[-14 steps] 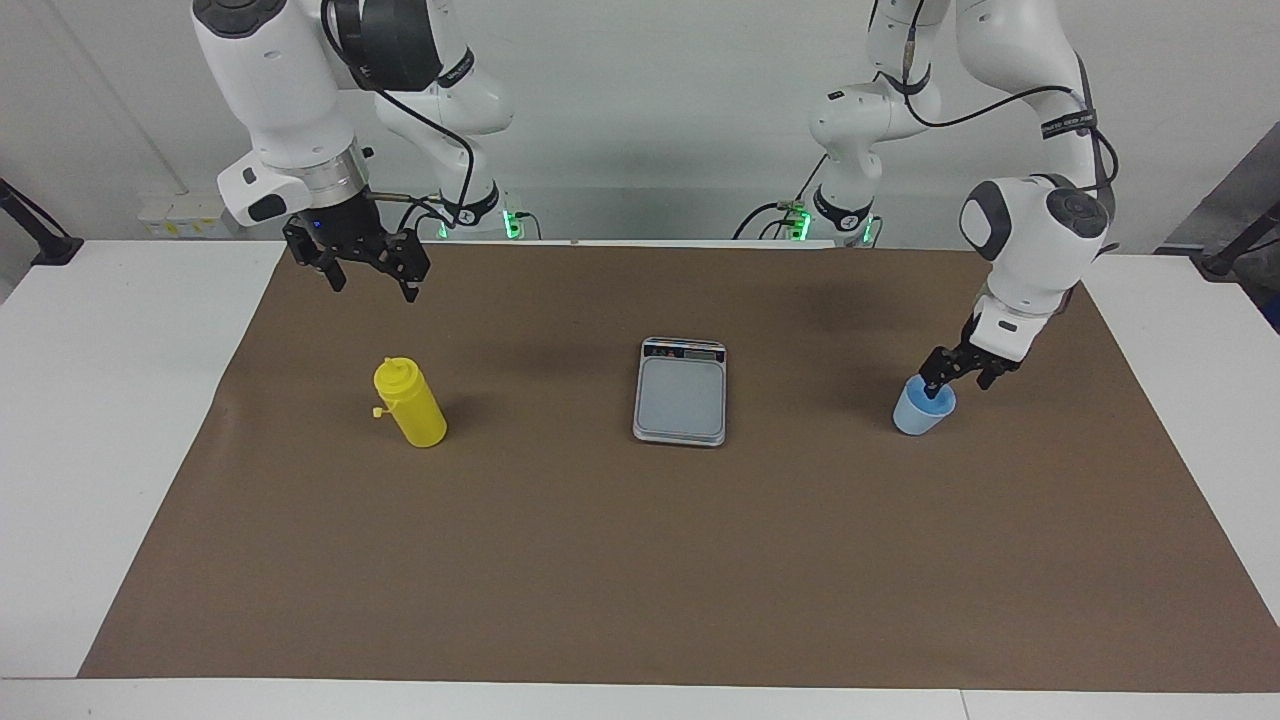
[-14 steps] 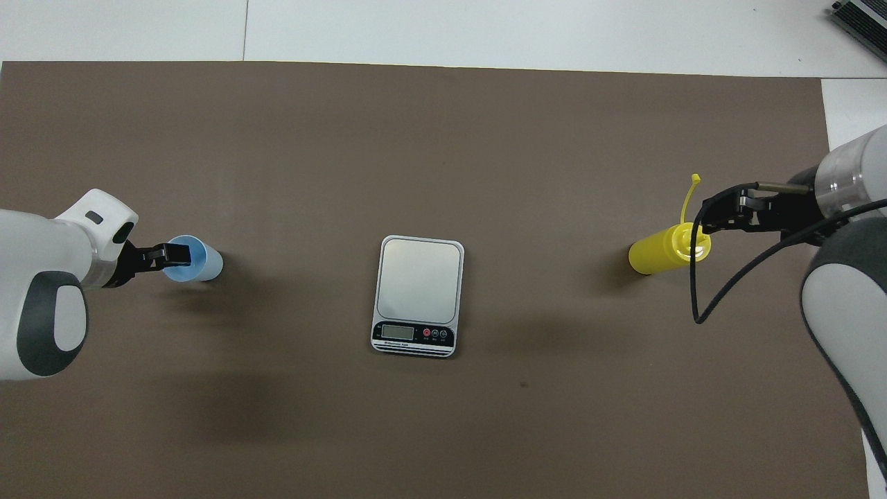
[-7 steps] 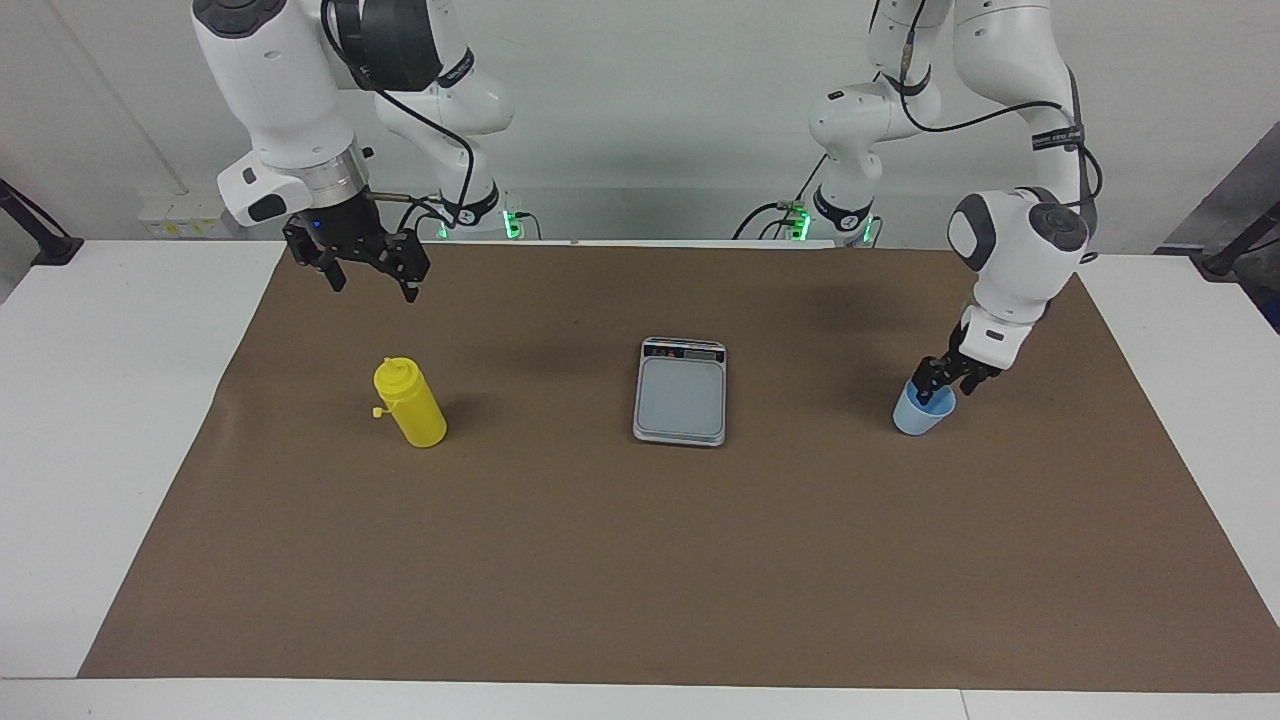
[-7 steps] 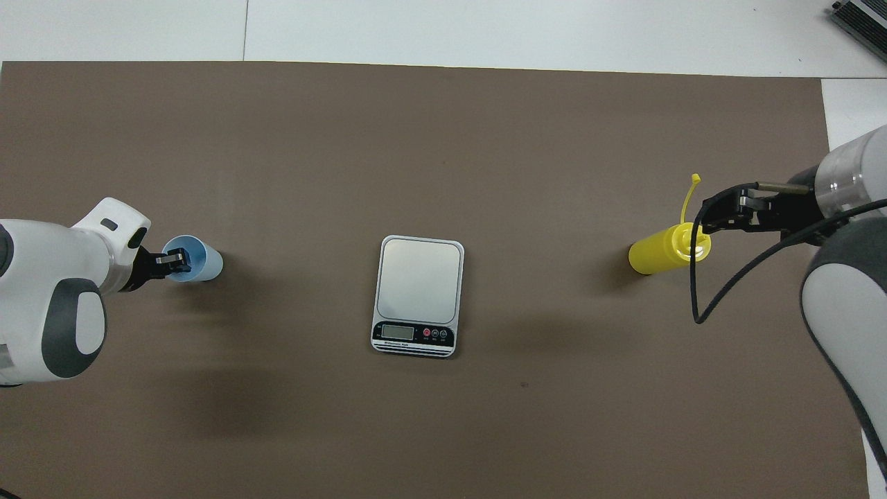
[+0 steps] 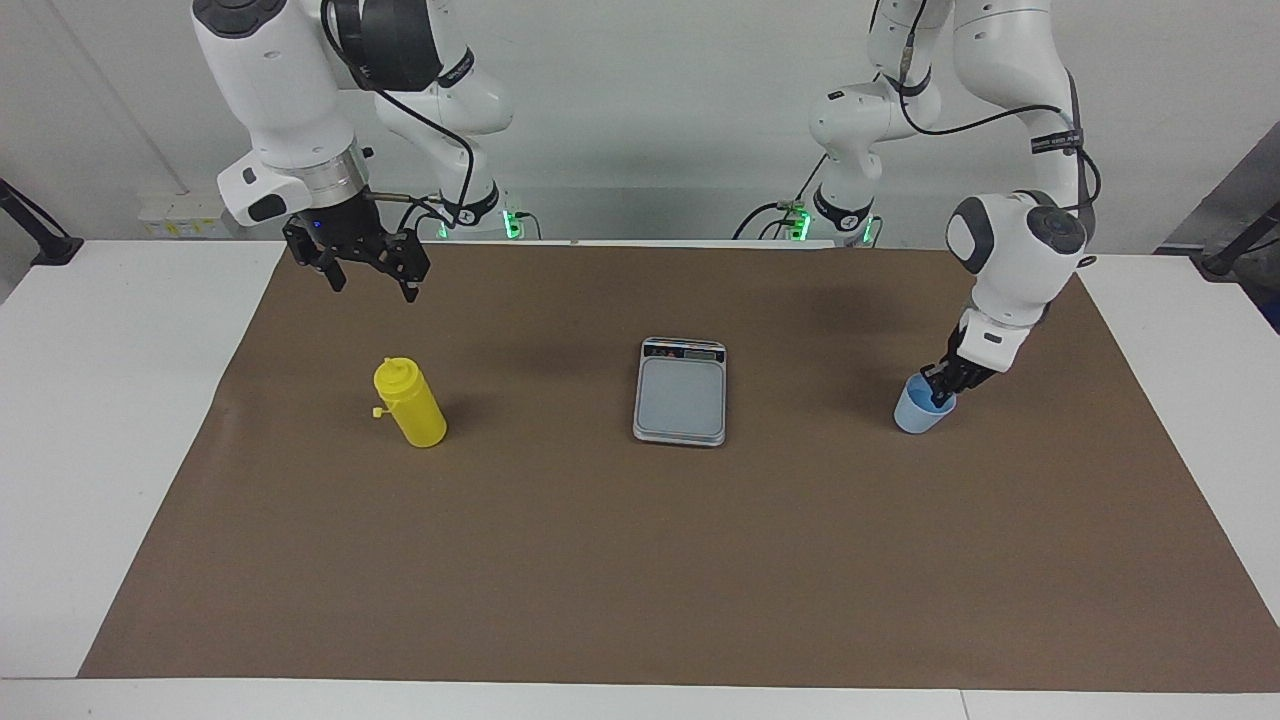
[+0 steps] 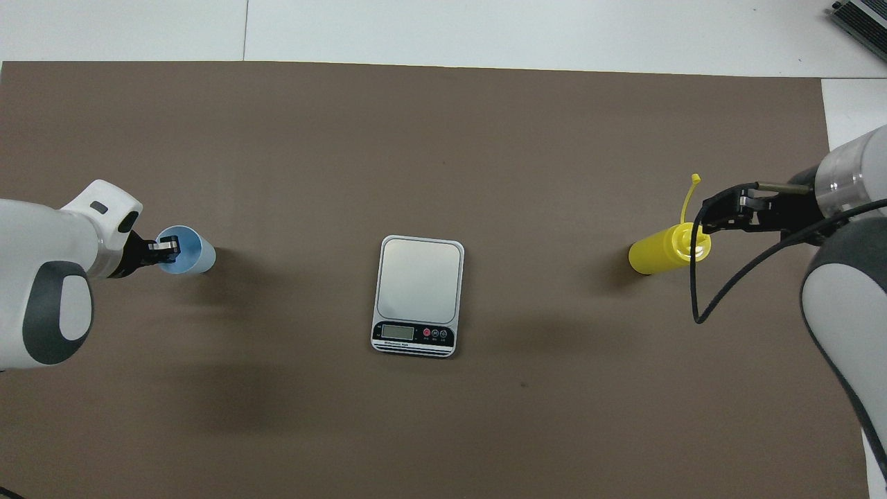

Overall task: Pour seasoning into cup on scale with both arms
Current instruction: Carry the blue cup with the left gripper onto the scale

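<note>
left gripper (image 5: 940,392) | fingers pinched on the rim of the cup (image 5: 918,414), one inside, at the left arm's end of the brown mat (image 5: 640,560) | jaws seen narrowed since the earlier frame | right gripper (image 5: 372,280) | fingers spread wide, nothing held, raised near the seasoning (image 5: 410,403) | scale (image 5: 681,391) between bottle and cup

In the overhead view, my left arm (image 6: 41,277) is cut off by the frame's left edge and my right arm (image 6: 849,277) by its right edge. My left gripper (image 5: 938,392) hides part of the cup's (image 5: 918,412) rim. The scale's (image 6: 418,294) display reading is too small to tell. My arms' upper links leave the facing view's top edge.
</note>
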Available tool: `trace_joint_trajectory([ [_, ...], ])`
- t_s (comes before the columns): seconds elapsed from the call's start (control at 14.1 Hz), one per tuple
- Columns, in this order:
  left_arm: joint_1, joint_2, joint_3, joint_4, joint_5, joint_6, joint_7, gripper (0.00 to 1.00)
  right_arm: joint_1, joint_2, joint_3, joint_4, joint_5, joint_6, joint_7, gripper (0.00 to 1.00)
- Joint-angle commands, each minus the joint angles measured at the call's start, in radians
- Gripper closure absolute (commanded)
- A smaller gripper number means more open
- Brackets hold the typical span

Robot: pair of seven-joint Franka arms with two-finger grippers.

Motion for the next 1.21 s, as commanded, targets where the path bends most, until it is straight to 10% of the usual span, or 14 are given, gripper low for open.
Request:
trace_joint_trajectory([
  [0.0, -0.043, 0.011, 0.004, 0.167, -0.012, -0.164, 0.015, 1.00, 0.004, -0.019, -0.011, -0.018, 0.019, -0.006, -0.018, 0.00],
  [0.43, -0.219, 0.014, -0.001, 0.362, -0.035, -0.344, -0.091, 1.00, 0.004, -0.019, -0.011, -0.019, 0.019, -0.006, -0.018, 0.00],
  [1.14, -0.597, 0.093, 0.001, 0.315, 0.009, -0.174, -0.505, 1.00, 0.004, -0.019, -0.011, -0.018, 0.019, -0.006, -0.018, 0.00],
])
